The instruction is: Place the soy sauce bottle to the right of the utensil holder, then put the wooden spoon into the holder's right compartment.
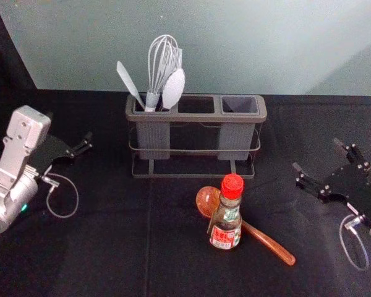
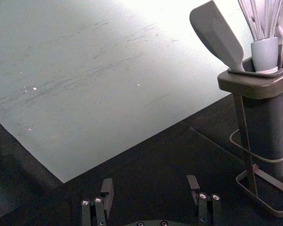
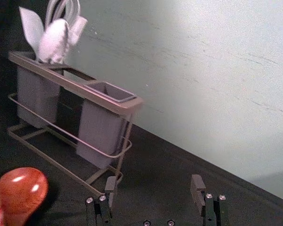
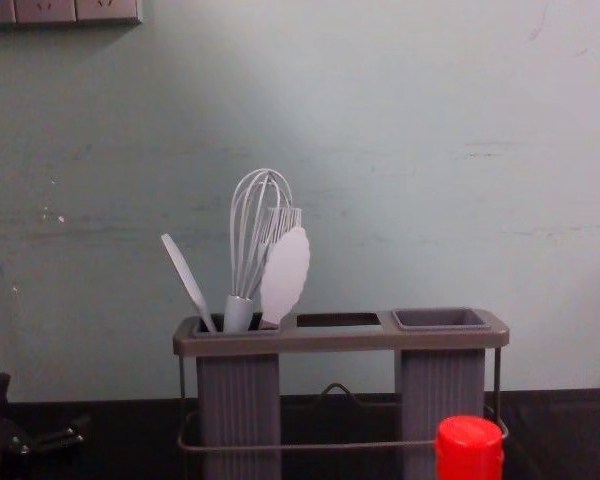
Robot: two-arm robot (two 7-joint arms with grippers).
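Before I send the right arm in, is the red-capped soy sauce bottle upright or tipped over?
Upright: the soy sauce bottle has its red cap uppermost in the head view, and the chest view shows that cap roughly level.

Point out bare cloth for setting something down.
Black cloth is bare between the left gripper and the soy sauce bottle, and between the utensil holder and the right gripper. Crowded: in front of the holder's right half, with bottle and wooden spoon, and the left compartment, holding utensils.
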